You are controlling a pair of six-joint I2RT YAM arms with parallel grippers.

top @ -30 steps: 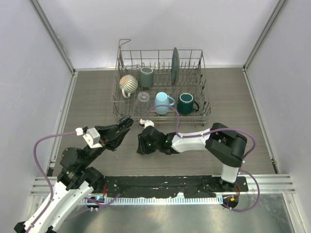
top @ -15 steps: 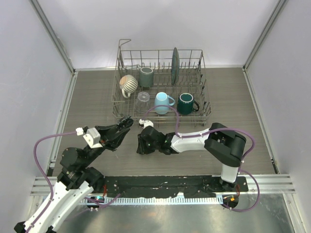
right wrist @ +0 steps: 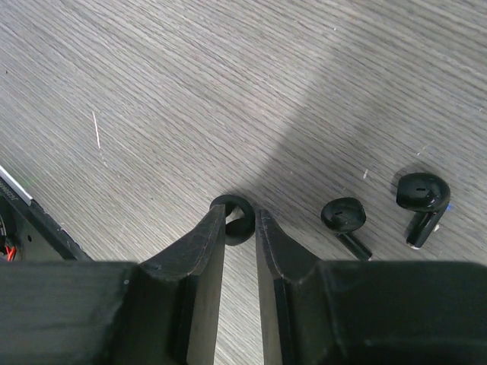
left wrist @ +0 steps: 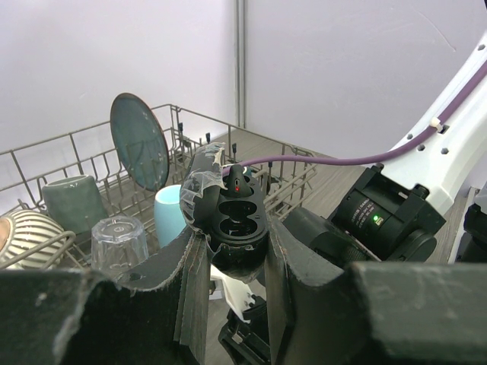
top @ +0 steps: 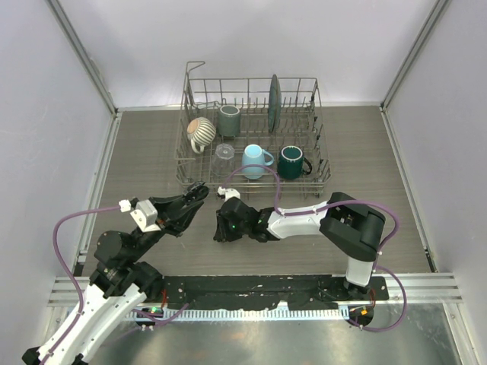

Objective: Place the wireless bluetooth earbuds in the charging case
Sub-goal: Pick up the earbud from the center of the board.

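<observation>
Left claw (left wrist: 236, 245) clamped around the open charging case (left wrist: 232, 217), centre frame. Right claw (right wrist: 241, 222) nearly closed, pinching one earbud (right wrist: 233, 215) against the wood surface (right wrist: 152, 91); second earbud (right wrist: 344, 215) and third earbud (right wrist: 420, 194) lie at its right.

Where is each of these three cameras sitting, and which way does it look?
Top external: above and behind the arms, looking down on the table, dish rack and both arms.
Left wrist: on the left arm, looking forward past the left gripper, shut on the charging case.
Right wrist: on the right arm, looking down at the table; the right gripper pinches one earbud, two more earbuds beside.
Top and left wrist share the dish rack.
</observation>
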